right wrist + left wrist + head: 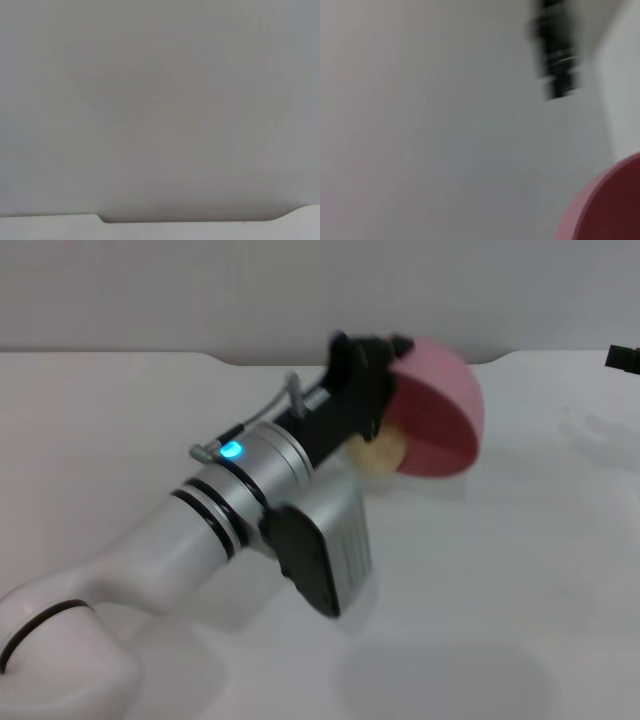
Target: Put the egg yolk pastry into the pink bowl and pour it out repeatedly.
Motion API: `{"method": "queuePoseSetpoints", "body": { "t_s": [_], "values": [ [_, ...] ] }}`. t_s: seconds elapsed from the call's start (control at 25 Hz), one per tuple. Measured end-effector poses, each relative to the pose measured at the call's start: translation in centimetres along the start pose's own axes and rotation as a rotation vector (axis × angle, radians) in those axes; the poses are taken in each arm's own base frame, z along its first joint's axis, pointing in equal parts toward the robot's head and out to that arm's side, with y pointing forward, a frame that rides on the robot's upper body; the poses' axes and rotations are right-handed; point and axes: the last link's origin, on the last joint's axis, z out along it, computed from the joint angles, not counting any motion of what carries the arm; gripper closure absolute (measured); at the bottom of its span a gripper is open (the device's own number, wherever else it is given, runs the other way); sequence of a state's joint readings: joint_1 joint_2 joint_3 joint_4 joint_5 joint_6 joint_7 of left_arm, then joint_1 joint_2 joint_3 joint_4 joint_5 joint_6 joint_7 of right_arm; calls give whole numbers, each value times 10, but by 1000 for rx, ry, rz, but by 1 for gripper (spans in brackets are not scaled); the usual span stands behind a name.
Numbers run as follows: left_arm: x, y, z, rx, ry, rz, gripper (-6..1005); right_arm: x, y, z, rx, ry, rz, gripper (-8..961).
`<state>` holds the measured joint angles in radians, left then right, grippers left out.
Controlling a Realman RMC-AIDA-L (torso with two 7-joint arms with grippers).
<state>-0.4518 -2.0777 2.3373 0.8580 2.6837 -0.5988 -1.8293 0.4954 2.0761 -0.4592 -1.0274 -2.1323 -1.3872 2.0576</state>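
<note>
The left gripper [385, 375] is clamped on the rim of the pink bowl [440, 405] and holds it above the white table [520, 570], in the middle of the scene and toward the far side. The bowl is tilted steeply on its side: its rounded bottom points up and to the far right, and its mouth faces down and toward the near left, so the axis through the mouth is close to level. There is 1 bowl. In the left wrist view only a curved part of the pink bowl [607, 205] shows at the edge, with the table behind.

The egg yolk pastry [378, 454] is 1 small pale yellow lump just under the lower lip of the bowl, beside the black gripper body. It seems to be outside the bowl, right at its mouth; I cannot tell if it lies on the table or touches the rim. I cannot read its long axis.

The right gripper [624, 357] shows only as a dark piece at the far right edge, well apart from the bowl.
</note>
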Motion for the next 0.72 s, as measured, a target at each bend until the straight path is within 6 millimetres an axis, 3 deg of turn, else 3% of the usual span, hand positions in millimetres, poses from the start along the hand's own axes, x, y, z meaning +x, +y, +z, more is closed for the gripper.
{"method": "queuePoseSetpoints", "body": {
  "t_s": [0.16,0.48,0.72],
  "values": [
    [6,12,2,-51,40,127,1000,-1,1,1,-4,-1,0,398],
    [-2,10,2,-37,1,78,1000,0,2,4,-15,-2,5,386],
    [-40,-33,14,147,-221,-428,1001,4,10,13,-77,1,-25,376]
  ]
}}
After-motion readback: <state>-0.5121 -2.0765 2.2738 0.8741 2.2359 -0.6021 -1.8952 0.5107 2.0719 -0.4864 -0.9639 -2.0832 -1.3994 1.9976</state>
